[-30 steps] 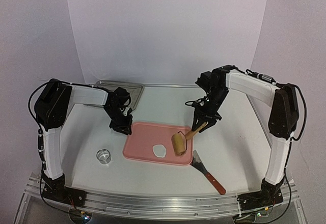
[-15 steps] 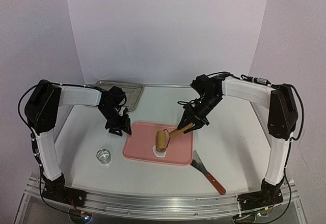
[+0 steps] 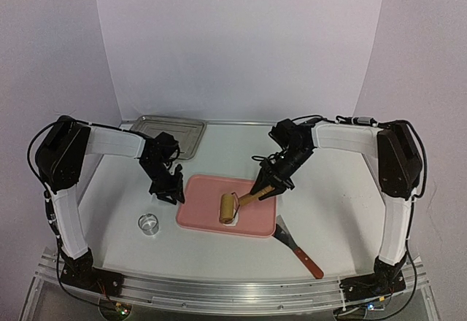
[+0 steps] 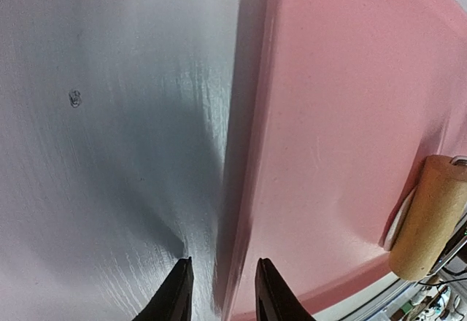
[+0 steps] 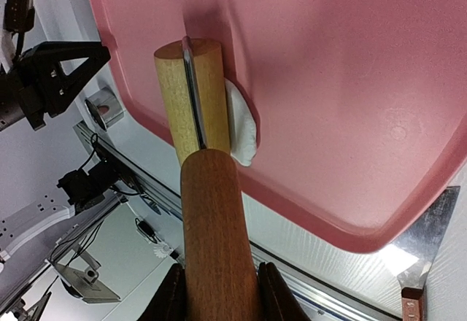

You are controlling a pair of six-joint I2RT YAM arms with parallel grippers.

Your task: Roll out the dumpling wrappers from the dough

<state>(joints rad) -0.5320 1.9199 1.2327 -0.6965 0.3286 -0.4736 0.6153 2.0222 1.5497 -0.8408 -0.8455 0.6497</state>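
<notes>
A pink tray (image 3: 208,192) lies mid-table. On it rests a wooden roller (image 3: 229,208), its barrel (image 5: 191,87) lying over a thin flat white piece of dough (image 5: 241,122); only the dough's edge shows beside the barrel, so I cannot tell whether it is a round dumpling wrapper. My right gripper (image 3: 265,187) is shut on the roller's dark wooden handle (image 5: 215,219), a finger on each side. My left gripper (image 3: 175,192) is low at the tray's left rim (image 4: 244,211). It is open, one finger over the table, the other over the tray.
A small metal ring cutter (image 3: 149,223) stands on the table left of the tray. A scraper with a red handle (image 3: 298,246) lies off the tray's near right corner. A metal tray (image 3: 172,127) sits at the back left.
My right gripper has pushed the roller leftward across the tray and onto the dough, which lay bare before. My left gripper has shifted slightly nearer along the tray's left rim.
</notes>
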